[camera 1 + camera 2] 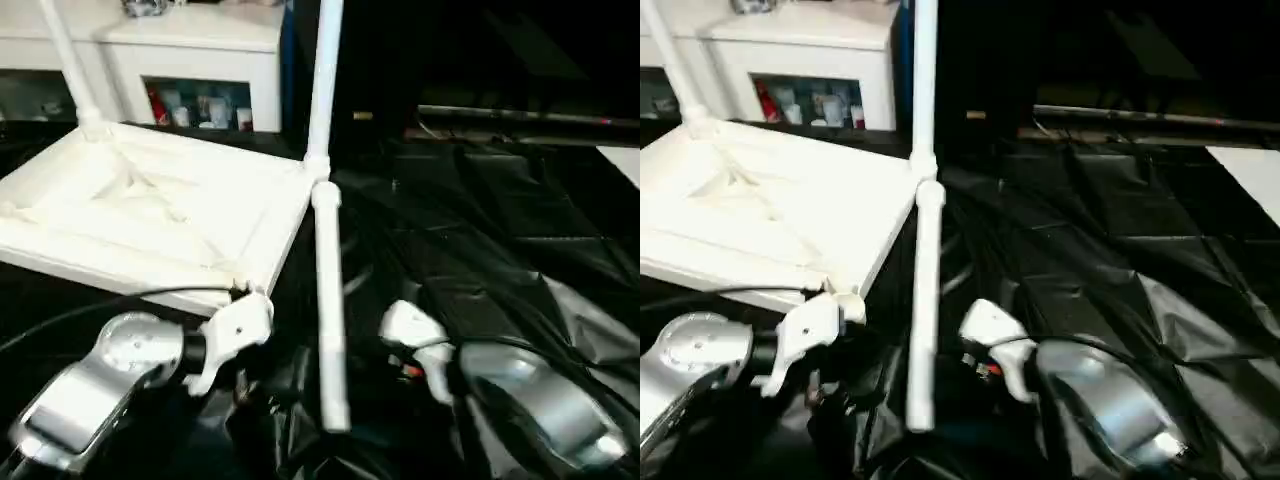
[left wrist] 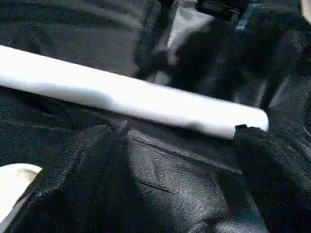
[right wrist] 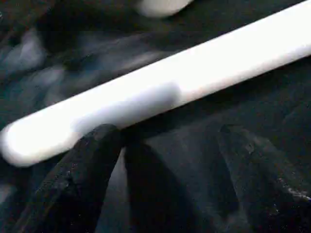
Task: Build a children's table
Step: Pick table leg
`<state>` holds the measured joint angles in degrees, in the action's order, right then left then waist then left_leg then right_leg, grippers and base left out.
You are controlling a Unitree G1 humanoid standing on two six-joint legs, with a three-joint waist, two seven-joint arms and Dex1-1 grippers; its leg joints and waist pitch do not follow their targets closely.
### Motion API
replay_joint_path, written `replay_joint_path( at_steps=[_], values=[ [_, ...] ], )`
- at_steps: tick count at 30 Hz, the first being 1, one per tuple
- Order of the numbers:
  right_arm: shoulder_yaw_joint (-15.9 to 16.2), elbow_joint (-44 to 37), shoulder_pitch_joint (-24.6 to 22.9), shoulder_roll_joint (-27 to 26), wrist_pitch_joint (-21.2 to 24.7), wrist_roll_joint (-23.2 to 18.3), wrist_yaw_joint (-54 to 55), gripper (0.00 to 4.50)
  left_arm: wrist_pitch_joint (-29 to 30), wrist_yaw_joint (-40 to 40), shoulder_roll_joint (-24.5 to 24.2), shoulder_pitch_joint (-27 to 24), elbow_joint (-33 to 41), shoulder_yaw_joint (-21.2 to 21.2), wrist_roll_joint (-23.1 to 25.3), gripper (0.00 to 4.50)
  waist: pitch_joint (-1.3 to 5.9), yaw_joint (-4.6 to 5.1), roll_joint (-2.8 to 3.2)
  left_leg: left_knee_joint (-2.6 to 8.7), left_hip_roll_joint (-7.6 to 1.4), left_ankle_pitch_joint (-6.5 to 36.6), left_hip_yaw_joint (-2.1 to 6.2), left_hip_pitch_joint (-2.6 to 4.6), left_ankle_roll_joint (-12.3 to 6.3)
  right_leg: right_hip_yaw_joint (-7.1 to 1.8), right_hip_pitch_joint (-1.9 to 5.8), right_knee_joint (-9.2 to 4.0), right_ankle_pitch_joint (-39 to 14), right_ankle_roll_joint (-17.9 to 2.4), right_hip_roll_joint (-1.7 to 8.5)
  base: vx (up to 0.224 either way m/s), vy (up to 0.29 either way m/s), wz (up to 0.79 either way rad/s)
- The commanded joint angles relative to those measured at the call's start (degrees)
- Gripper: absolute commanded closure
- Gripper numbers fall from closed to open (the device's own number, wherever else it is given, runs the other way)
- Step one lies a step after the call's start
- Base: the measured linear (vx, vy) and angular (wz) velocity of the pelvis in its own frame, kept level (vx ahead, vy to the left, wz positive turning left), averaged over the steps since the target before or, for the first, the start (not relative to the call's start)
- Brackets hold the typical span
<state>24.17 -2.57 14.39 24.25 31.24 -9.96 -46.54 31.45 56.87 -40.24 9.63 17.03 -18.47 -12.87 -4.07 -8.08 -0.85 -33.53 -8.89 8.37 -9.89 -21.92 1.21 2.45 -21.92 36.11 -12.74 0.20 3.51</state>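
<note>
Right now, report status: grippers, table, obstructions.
Left gripper and right gripper open, flanking loose leg on black sheet. Tabletop upside down, two legs fitted. Nothing blocking.

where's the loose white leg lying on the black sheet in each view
Left eye view: the loose leg lies below centre, between the two silver forearms.
Right eye view: it lies left of centre, running from the tabletop's corner toward the bottom edge.
Left wrist view: it crosses the upper half, beyond the left hand's open fingers.
Right wrist view: it runs diagonally above the right hand's open fingers.
Shared landmark: the black sheet under the leg.
</note>
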Motion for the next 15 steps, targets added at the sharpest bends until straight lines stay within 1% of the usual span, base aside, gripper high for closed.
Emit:
replay_joint_path(
  at_steps=[1,2,3,4,5,6,7,8,9,10,11,13,14,15],
  values=[
    [-2.5,2.8,2.3,-2.2,-0.8,-0.2,3.2,0.88,3.0,-1.3,0.2,1.2,0.2,0.6,-0.5,0.06,2.58,0.23,0.54,5.04,-4.07,31.5,2.91,2.04,5.89,-3.05,-0.11,-5.8,-26.3,-8.7,5.87,0.0,0.0,0.0],
    [-3.7,3.8,3.0,-3.6,-0.9,-0.7,4.5,0.88,4.3,-2.0,0.6,1.5,0.2,0.9,-0.8,0.06,2.7,0.29,0.71,5.19,-4.05,31.2,3.01,1.89,6.13,-2.92,0.11,-5.47,-25.3,-8.6,5.69,0.0,0.0,0.0],
    [-4.4,4.4,3.6,-4.4,-1.0,-1.1,5.3,0.88,5.3,-2.5,0.9,1.7,0.2,1.1,-1.0,0.06,2.78,0.32,0.71,5.28,-4.1,30.8,3.01,1.83,6.21,-2.91,0.14,-5.39,-24.4,-8.7,5.62,0.0,0.0,0.0],
    [-6.0,5.2,4.2,-6.0,-0.5,-2.3,6.6,0.88,7.5,-3.9,2.3,2.1,0.3,2.0,-2.1,0.06,2.69,0.19,0.9,5.3,-4.09,31.6,2.91,2.1,6.52,-2.87,-0.17,-5.42,-23.7,-8.6,5.33,0.0,0.0,0.0],
    [-7.3,5.9,4.8,-7.2,-0.1,-3.2,7.3,0.88,9.7,-5.1,3.5,2.5,0.4,2.7,-3.0,0.06,2.59,0.12,0.9,5.02,-4.06,33.1,2.63,2.75,6.85,-3.08,-0.73,-5.72,-24.0,-8.9,5.36,0.0,0.0,0.0],
    [-8.0,6.1,5.1,-8.0,0.1,-3.8,7.6,0.88,11.5,-6.2,4.7,2.8,0.5,3.4,-3.7,0.06,2.51,0.08,0.89,4.82,-3.96,33.8,2.57,2.93,6.89,-3.14,-0.85,-5.97,-24.9,-8.9,5.45,0.0,0.0,0.0],
    [-8.8,6.2,5.3,-8.8,0.4,-4.4,8.1,0.88,13.9,-7.5,5.9,3.2,0.5,4.1,-4.3,0.06,2.41,0.02,0.97,4.85,-3.91,34.7,2.67,2.95,6.9,-3.08,-0.74,-6.06,-26.0,-8.7,5.5,0.0,0.0,0.0],
    [-9.8,6.1,5.5,-9.9,0.8,-5.2,8.7,0.88,17.7,-10.0,8.1,4.0,0.3,4.9,-4.6,0.06,2.53,0.19,0.98,5.05,-3.99,34.6,2.76,2.7,7.08,-3.03,-0.43,-5.79,-25.5,-8.5,5.41,0.0,0.0,0.0],
    [-10.1,6.2,5.6,-10.3,0.8,-5.3,8.8,0.88,19.0,-11.0,8.8,4.3,0.3,5.1,-4.5,0.06,2.52,0.07,1.04,5.04,-3.96,34.6,2.92,2.68,7.08,-2.9,-0.46,-5.84,-25.5,-8.4,5.42,0.0,0.0,0.0],
    [-10.4,6.1,5.5,-10.5,0.8,-5.2,9.2,0.88,20.9,-12.2,9.6,4.6,0.2,5.2,-4.1,0.06,2.54,0.1,0.91,5.14,-3.93,34.5,2.95,2.63,6.96,-2.9,-0.39,-6.0,-25.6,-7.9,5.42,0.0,0.0,0.0],
    [-10.6,5.9,5.5,-10.6,0.8,-5.1,9.5,0.88,22.2,-13.0,10.1,4.8,0.1,5.2,-3.7,0.06,2.58,0.19,0.86,5.33,-3.93,33.3,2.97,2.27,6.84,-2.93,-0.07,-5.82,-24.9,-7.7,5.43,0.0,0.0,0.0],
    [-11.0,5.3,5.1,-10.4,1.0,-5.0,10.0,0.88,25.5,-15.1,12.3,5.2,0.4,6.4,-4.8,0.06,2.64,0.21,0.8,5.3,-3.91,31.5,2.84,2.08,6.5,-3.04,0.07,-5.78,-23.7,-7.6,5.43,0.0,0.0,0.0],
    [-11.4,4.8,4.8,-10.1,1.3,-4.9,10.3,0.88,27.1,-15.9,14.1,5.4,0.8,7.6,-6.2,0.06,2.63,0.12,0.76,5.21,-3.89,30.5,2.7,2.14,6.25,-3.08,-0.03,-5.85,-23.3,-7.7,5.39,0.0,0.0,0.0],
    [-11.4,4.8,4.8,-10.1,1.3,-4.9,10.3,0.88,27.1,-15.9,14.1,5.4,0.8,7.6,-6.2,0.06,2.61,0.12,0.77,5.1,-3.84,30.3,2.58,2.12,6.15,-3.12,0.01,-5.89,-23.2,-7.9,5.42,0.0,0.0,0.0]
  ],
)
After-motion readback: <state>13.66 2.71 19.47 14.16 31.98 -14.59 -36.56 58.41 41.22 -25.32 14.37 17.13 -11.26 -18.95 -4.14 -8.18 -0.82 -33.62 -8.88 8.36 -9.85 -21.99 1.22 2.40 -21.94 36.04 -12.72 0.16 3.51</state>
